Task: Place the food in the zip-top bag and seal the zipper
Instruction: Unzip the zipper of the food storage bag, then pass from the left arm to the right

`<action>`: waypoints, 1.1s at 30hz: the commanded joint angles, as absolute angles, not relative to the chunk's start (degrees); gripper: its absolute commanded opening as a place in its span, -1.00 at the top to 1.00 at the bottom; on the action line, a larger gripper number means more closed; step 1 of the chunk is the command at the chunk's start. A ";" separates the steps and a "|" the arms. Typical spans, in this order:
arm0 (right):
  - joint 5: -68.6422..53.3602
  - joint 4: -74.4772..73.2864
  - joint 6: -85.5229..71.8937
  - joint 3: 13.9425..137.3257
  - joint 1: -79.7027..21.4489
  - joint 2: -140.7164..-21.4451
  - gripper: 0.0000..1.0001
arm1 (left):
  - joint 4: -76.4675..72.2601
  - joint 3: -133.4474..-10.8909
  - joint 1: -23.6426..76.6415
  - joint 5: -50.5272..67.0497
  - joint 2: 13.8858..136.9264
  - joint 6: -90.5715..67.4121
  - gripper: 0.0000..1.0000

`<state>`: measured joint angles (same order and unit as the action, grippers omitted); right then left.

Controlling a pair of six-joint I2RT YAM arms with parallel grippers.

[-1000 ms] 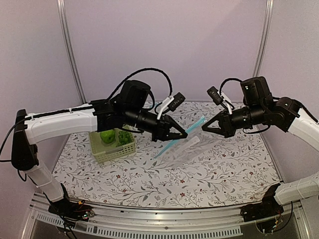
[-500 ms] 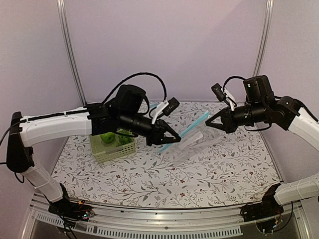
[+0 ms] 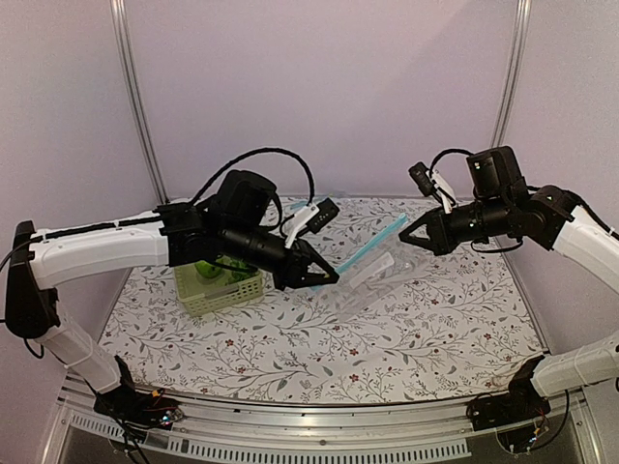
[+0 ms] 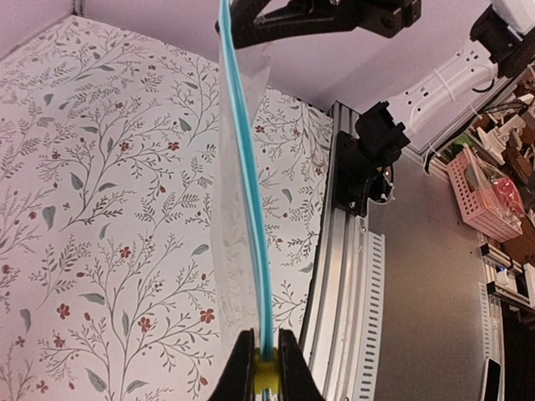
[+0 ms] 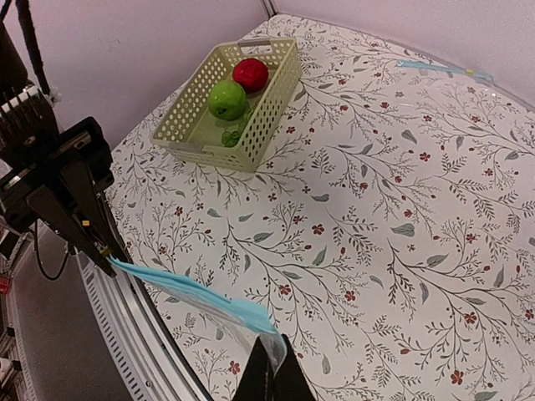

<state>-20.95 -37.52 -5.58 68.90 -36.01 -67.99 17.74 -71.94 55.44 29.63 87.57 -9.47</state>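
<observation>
**Left arm drawn back, zipper pulled taut**

Left jaws have shifted down and toward the basket [image 3: 221, 290], stretching the zipper [image 3: 368, 253] straight. Each pair of jaws is clamped on one end of it, and the zip-top bag [image 3: 372, 280] hangs below over the worktop [image 3: 387, 338]. Only the right wrist view shows the red apple [image 5: 250, 73] and green apple [image 5: 226, 98] clearly, both in the basket.

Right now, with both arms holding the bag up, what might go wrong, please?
The left gripper and right gripper pinch the thin zip-top bag only at its zipper ends, so it could slip free. The red apple and green apple sit in the basket, with neither gripper free.
</observation>
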 commanded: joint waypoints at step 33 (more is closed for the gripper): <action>-10.26 -32.06 -18.02 67.94 -33.88 -67.76 -0.51 | 24.50 -68.87 57.77 -2.49 86.83 -14.54 1.00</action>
